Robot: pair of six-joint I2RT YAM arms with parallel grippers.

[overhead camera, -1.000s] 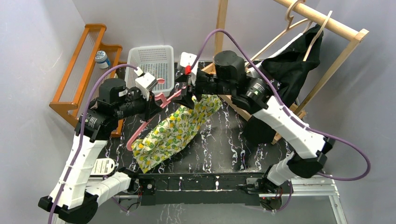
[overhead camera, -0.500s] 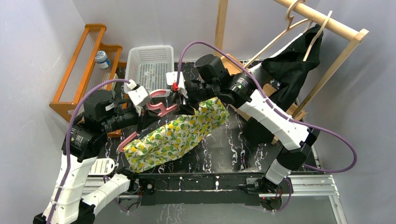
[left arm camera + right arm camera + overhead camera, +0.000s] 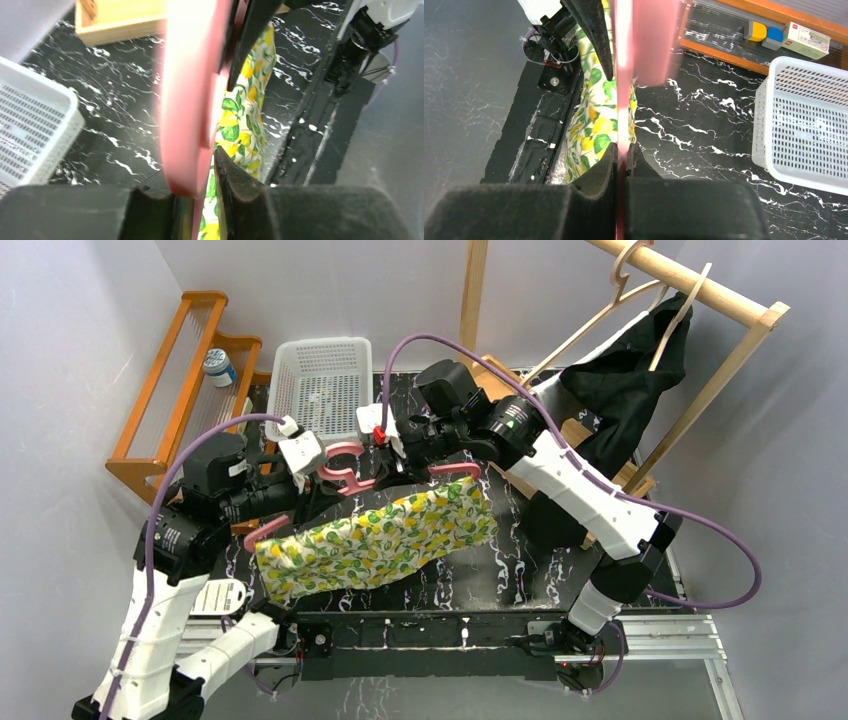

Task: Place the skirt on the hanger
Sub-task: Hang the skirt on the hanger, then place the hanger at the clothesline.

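Hanging soft and light just below both tools, the skirt (image 3: 380,535) drapes along the stiff pink hanger (image 3: 352,483), whose bar the left tool (image 3: 312,483) opens around and the right tool (image 3: 405,457) clamps near its middle, likely the surest hold

The black marble-patterned tabletop (image 3: 470,560) carries a white perforated plastic basket (image 3: 320,380) at its far left corner. The light wooden base frame (image 3: 125,22) of a garment rack rests on its far right part, and a black mounting rail (image 3: 430,632) runs along the near edge
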